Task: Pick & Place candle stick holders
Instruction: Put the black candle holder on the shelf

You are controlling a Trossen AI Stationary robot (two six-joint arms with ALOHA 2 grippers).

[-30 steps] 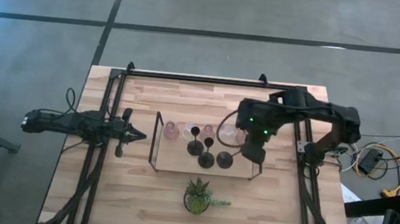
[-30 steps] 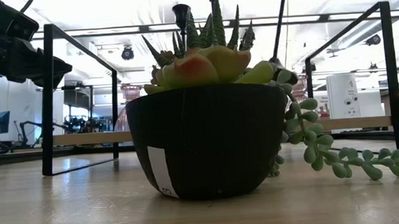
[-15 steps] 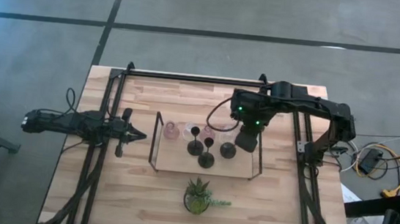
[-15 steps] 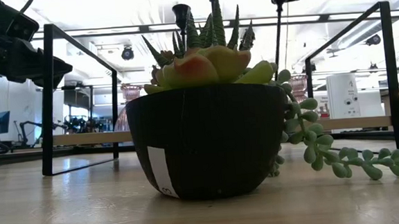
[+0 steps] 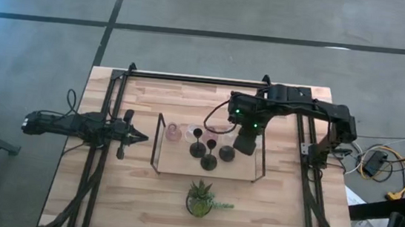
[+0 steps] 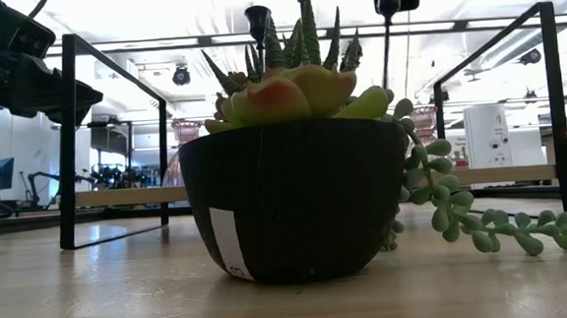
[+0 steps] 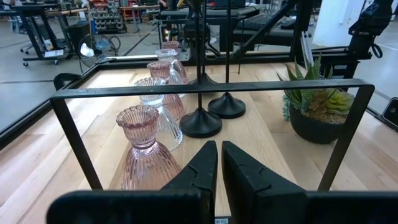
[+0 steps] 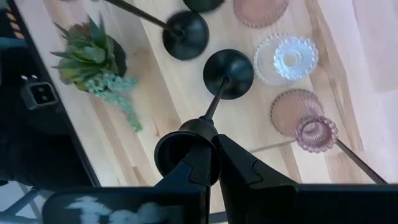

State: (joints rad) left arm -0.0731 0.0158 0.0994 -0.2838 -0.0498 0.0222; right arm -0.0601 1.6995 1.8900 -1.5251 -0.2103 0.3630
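Three black thin-stemmed candle stick holders (image 5: 209, 159) stand close together on a wooden tray with a black wire frame (image 5: 175, 164). Squat pink and clear glass holders (image 5: 173, 131) stand along the tray's far side. They also show in the left wrist view (image 7: 146, 155). My right gripper (image 5: 243, 141) is above the tray's right half, shut on the top of the rightmost black holder (image 8: 214, 99). My left gripper (image 7: 219, 168) waits shut and empty at the table's left, just outside the tray's left end. My right gripper holds the black holder by the small cup at the top of its stem (image 8: 180, 146), between its two fingers, from above and pointing down. The fingers hide the exact place. The stem runs down to the round base (image 8: 228, 73) over the tray; whether the base rests on it I cannot tell.
A green potted plant (image 5: 200, 197) stands near the table's front edge, in front of the tray; it fills the low view (image 6: 295, 178). Black frame rails (image 5: 191, 79) run along the table's far edge and both sides. Bare wood lies left and right of the plant.
My right gripper has gone from the tray's right end toward the table's left and a little toward the far edge, carrying the black holder's top along. The stem, slanted before, now stands more nearly upright, and its base has shifted slightly toward the far edge.
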